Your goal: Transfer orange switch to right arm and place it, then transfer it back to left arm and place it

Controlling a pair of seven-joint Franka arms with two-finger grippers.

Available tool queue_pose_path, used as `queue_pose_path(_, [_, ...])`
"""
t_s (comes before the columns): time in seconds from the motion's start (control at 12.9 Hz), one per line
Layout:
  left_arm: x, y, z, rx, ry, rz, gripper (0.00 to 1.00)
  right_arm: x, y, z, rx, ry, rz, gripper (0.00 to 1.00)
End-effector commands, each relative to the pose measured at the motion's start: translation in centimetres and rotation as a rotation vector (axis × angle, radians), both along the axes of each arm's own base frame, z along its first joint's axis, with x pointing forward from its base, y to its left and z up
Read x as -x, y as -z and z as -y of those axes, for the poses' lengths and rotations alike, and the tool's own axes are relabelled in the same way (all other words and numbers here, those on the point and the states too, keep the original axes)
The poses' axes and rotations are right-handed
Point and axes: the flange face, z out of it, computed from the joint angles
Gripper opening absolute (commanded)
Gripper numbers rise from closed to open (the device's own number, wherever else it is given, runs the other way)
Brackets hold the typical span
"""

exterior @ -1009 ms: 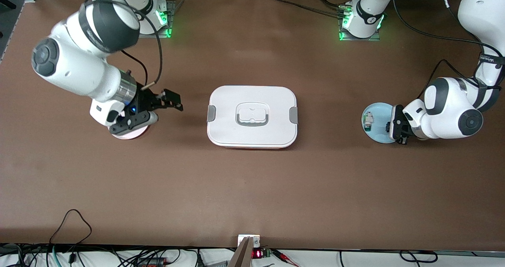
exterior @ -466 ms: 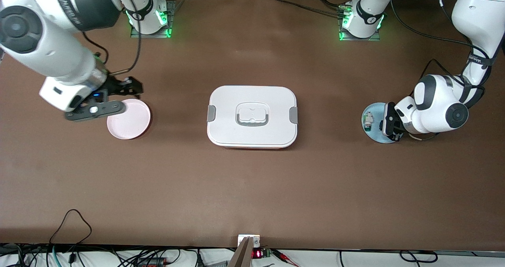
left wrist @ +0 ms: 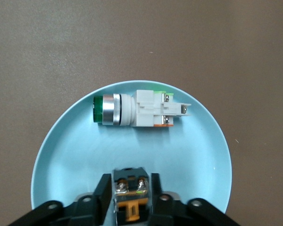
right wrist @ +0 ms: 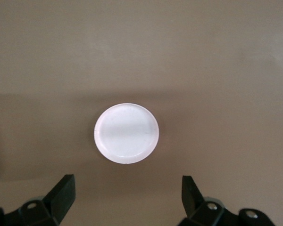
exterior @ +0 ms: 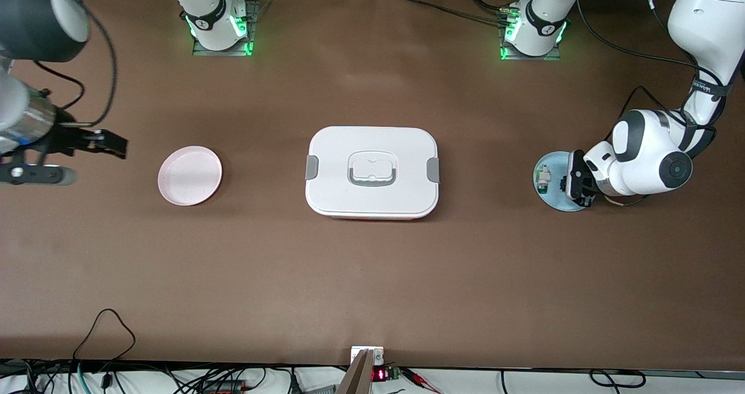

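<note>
switch: tiny black-and-orange blocky switch [left wrist: 129, 195] with brass screw terminals, on the round pale-blue plate [left wrist: 198, 155], between the left gripper [left wrist: 128, 192] fingers, which sit against its sides | beside it: white-and-green button component [left wrist: 137, 109] | centre: large white lidded box [exterior: 372, 171] | right gripper [right wrist: 127, 197]: spread wide, empty, above round pink plate [right wrist: 126, 133]

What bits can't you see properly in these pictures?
- Orange switch: in the left wrist view the picture's edge cuts it off between the left pincer fingers; its button end is not visible. In the front view the arm hides it.
- Right pincer: only the fingertips show in its wrist view.
- Box: its lid hides whatever is inside.
- Green switch on the blue plate: too small for detail in the front view.
</note>
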Motion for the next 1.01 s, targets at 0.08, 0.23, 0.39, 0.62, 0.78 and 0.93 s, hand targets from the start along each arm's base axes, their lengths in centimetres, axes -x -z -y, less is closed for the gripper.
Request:
queue_pose_path(0.08, [-0.1, -0.7, -0.5, -0.016, -0.002, 0.015, 1.00, 0.8, -1.3, 6.4, 0.004, 0.111, 0.013, 1.00])
queue_pose_path(0.23, [-0.3, -1.8, -0.5, -0.033, -0.035, 0.022, 1.00, 1.3, -2.0, 6.3, -0.004, 0.054, 0.017, 1.00])
queue_pose_path(0.39, [-0.3, -4.0, -0.5, -0.070, -0.096, 0.003, 1.00, 0.9, -1.6, 6.6, -0.026, 0.036, 0.018, 1.00])
queue_pose_path(0.62, [-0.6, -8.4, -0.5, -0.128, -0.259, 0.027, 1.00, 1.3, -0.4, 5.1, -0.074, 0.014, -0.014, 1.00])
queue_pose_path(0.78, [-0.2, -11.7, -0.4, -0.186, -0.484, -0.021, 1.00, 1.7, -0.1, 4.4, -0.084, 0.003, -0.019, 1.00])
queue_pose_path(0.93, [-0.1, -15.7, 1.1, -0.283, -0.733, -0.064, 1.00, 3.4, 0.0, 3.9, -0.088, -0.012, 0.026, 1.00])
